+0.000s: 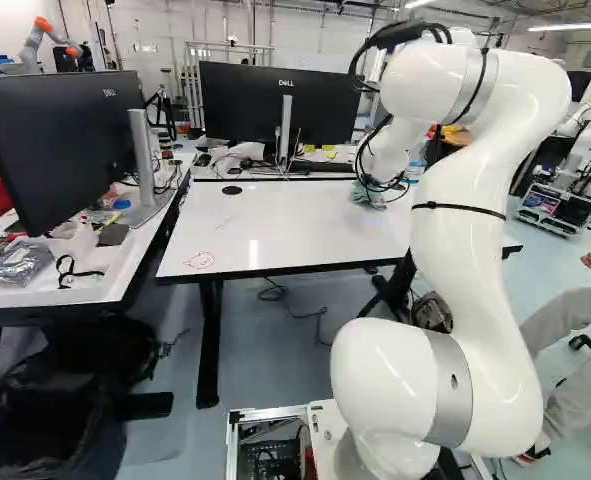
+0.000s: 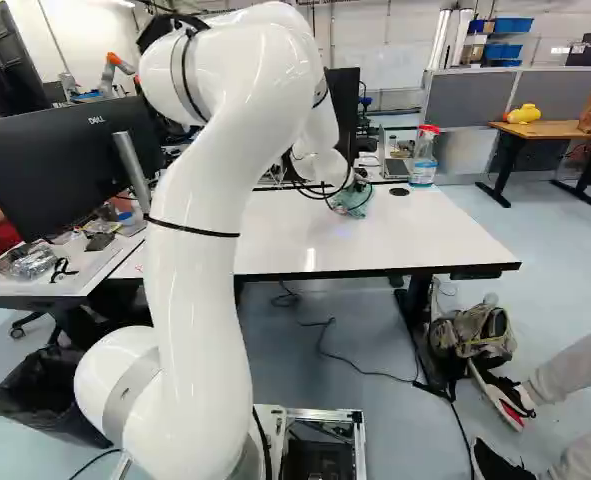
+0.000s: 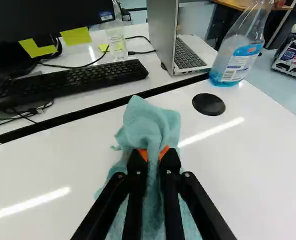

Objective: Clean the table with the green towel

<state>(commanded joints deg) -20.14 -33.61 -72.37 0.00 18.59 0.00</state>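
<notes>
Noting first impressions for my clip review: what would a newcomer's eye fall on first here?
Probably the big white arm, right of the middle in the left base view, reaching over the white table. Next, the green towel pinched in the black gripper, vivid against the white. Beyond it, the spray bottle stands near the table's far edge.

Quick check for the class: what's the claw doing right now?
Claw: closed on the green towel, pinching it between both orange pads.

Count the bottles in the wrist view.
2: a spray bottle on the near table, beside the laptop, and a clear bottle just behind the keyboard. The laptop may hide more.
</notes>
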